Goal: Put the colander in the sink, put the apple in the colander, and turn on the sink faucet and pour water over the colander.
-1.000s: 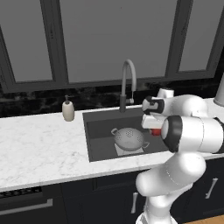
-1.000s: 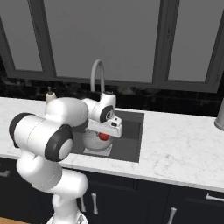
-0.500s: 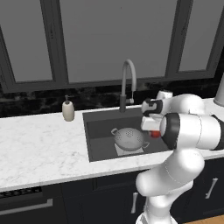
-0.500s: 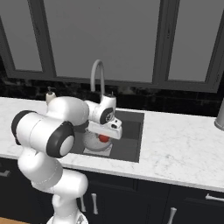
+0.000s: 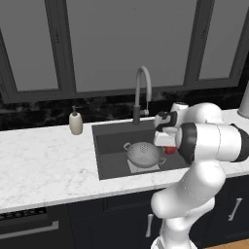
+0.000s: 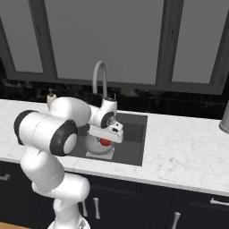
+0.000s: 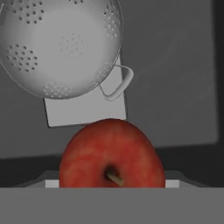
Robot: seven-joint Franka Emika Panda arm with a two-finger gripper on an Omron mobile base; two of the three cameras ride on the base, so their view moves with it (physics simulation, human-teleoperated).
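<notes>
The colander (image 5: 144, 154) sits in the sink (image 5: 109, 146), resting on the pale square drain plate (image 7: 83, 111) at the basin's bottom, its dotted metal bowl empty and one loop handle (image 7: 118, 83) jutting toward the apple's side in the hand view. The claw (image 5: 167, 144) hangs over the right part of the basin, just beside the colander and above its rim level, and it is clamped on the apple (image 7: 112, 155); in the hand view the red fruit sits right at the bottom between the fingertips, stem pointing at the camera, with the colander ahead of it and apart from it. In the right base view the apple (image 6: 105, 142) shows as a red spot under the white hand, over the colander (image 6: 96, 145). The sink faucet (image 5: 141, 92) stands behind the basin, its arched spout curving forward; no water is visible. A small beige soap dispenser (image 5: 75, 121) stands on the white marble counter (image 5: 44, 165) to the left of the sink.
</notes>
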